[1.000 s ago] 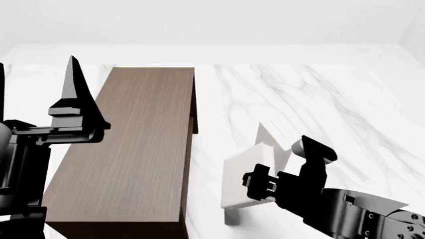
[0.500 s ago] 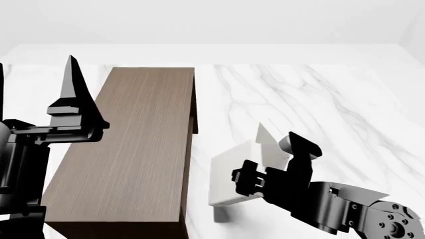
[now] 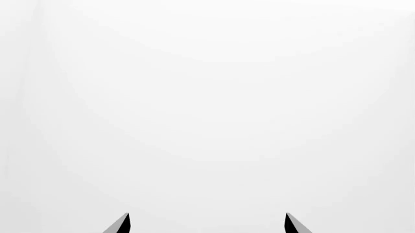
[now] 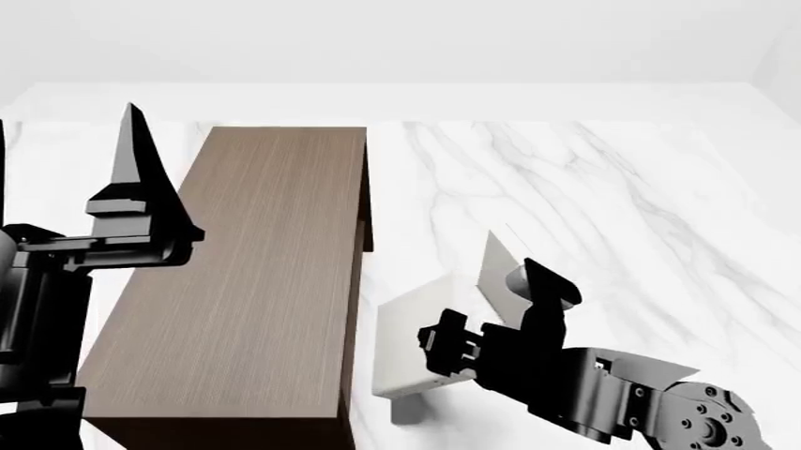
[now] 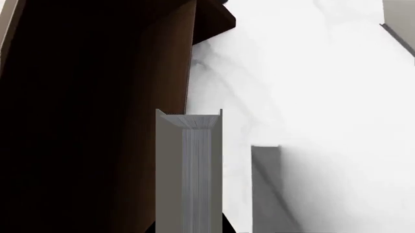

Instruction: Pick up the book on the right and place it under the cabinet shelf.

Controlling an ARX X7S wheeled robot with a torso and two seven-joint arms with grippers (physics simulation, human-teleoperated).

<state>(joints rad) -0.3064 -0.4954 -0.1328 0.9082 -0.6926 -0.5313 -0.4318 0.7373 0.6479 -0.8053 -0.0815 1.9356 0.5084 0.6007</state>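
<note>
The white book (image 4: 411, 336) hangs on edge above the marble floor, close to the open right side of the dark brown cabinet shelf (image 4: 250, 281). My right gripper (image 4: 445, 343) is shut on it. In the right wrist view the book (image 5: 189, 165) runs out between the jaws with its page edge showing, and the cabinet shelf's dark inside (image 5: 97, 121) lies just beside it. My left gripper (image 4: 134, 141) is held up over the cabinet's left edge, fingers pointing upward. The left wrist view shows this gripper (image 3: 207, 224) open, with only blank white beyond.
A second white book (image 4: 500, 265) stands tilted on the marble floor (image 4: 601, 197) behind my right wrist; its corner (image 5: 399, 22) shows in the right wrist view. The held book's shadow (image 4: 407, 409) falls on the floor below it.
My right gripper has carried the book leftward, from mid-floor to close beside the cabinet's right side. The left arm has barely moved.
</note>
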